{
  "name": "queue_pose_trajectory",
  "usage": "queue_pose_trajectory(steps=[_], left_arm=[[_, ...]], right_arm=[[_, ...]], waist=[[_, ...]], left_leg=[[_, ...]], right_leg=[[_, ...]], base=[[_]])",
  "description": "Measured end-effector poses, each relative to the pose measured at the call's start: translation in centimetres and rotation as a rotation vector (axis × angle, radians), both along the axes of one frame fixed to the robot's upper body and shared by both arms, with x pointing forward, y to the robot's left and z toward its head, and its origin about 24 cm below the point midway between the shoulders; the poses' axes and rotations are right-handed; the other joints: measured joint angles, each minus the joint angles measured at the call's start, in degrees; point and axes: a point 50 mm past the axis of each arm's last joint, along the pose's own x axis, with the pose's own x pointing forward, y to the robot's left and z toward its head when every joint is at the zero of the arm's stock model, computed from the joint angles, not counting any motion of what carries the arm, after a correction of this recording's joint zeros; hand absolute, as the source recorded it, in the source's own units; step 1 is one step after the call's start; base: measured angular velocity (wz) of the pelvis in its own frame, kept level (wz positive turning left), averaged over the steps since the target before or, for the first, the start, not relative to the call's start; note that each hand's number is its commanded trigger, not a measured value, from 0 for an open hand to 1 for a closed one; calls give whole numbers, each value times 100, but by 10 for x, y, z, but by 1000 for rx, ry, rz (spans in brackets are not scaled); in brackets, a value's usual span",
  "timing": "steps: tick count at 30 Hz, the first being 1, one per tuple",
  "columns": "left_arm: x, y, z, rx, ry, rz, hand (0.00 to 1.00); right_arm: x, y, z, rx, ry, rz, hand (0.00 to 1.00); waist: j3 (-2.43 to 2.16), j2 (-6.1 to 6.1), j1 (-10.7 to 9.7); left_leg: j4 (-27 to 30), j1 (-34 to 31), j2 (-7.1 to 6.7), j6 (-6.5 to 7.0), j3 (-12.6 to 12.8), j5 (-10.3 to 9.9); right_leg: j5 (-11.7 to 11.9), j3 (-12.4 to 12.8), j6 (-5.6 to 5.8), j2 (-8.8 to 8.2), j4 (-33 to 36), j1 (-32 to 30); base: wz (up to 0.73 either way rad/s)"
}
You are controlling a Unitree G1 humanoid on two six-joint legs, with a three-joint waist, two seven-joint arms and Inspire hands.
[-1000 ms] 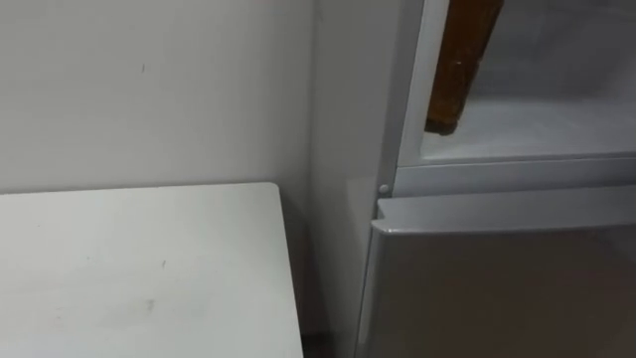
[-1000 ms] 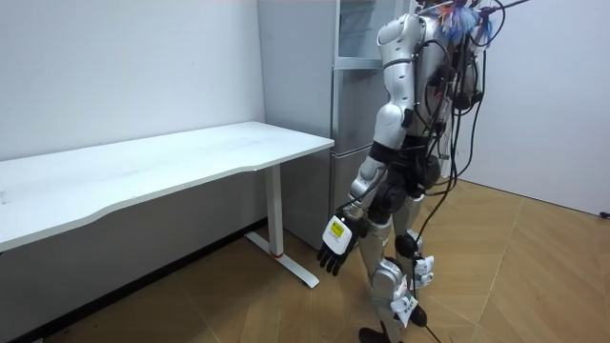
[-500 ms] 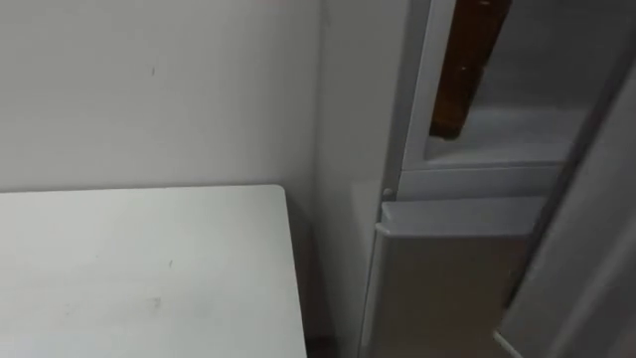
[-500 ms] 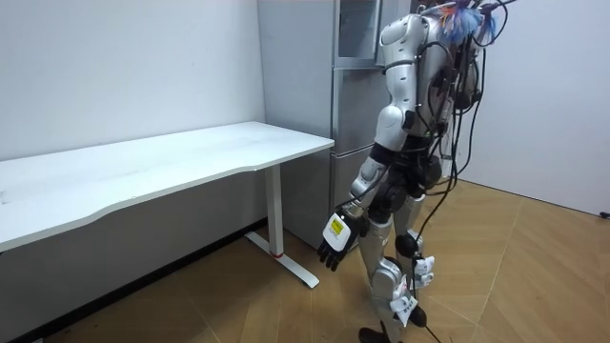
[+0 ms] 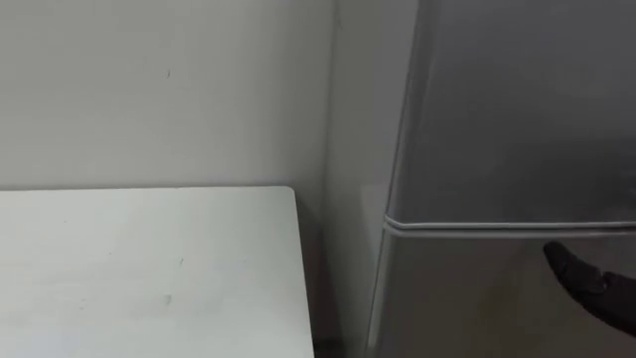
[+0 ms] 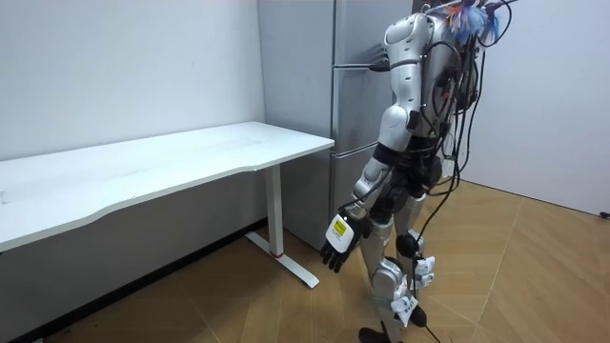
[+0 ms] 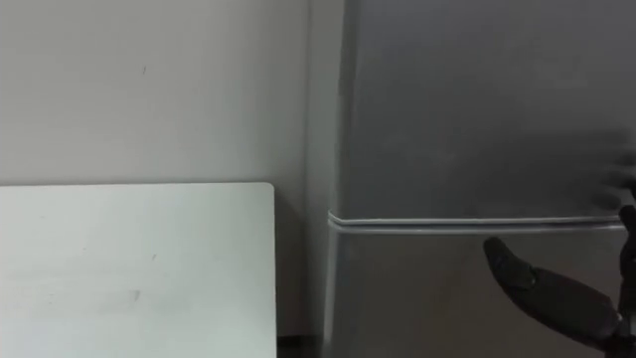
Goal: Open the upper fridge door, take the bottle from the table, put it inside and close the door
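where the right hand reaches, the fridge stands closed.

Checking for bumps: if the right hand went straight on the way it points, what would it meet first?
Probably the fridge. The right hand points up and left along its closed front, towards the seam between the doors. How far off the front it is cannot be told.

No text, number or sign can be read. The small tag on the back of the left hand, seen in the room view, has a yellow patch with dark marks too small to make out. The tall grey metal fridge and the white rectangular table top carry no legible print.
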Motion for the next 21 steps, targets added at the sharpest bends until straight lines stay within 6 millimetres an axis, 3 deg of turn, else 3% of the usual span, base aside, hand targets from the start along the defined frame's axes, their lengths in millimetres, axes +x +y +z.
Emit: queue_pose_trajectory(steps=[21], left_arm=[[0, 0, 0, -3, 0, -2, 0]], right_arm=[[0, 2, 2, -11, -11, 30, 0]], waist=[[5, 30, 2]], left_leg=[[0, 0, 8, -8, -1, -5]], right_leg=[[7, -1, -8, 10, -4, 4]], base=[[0]])
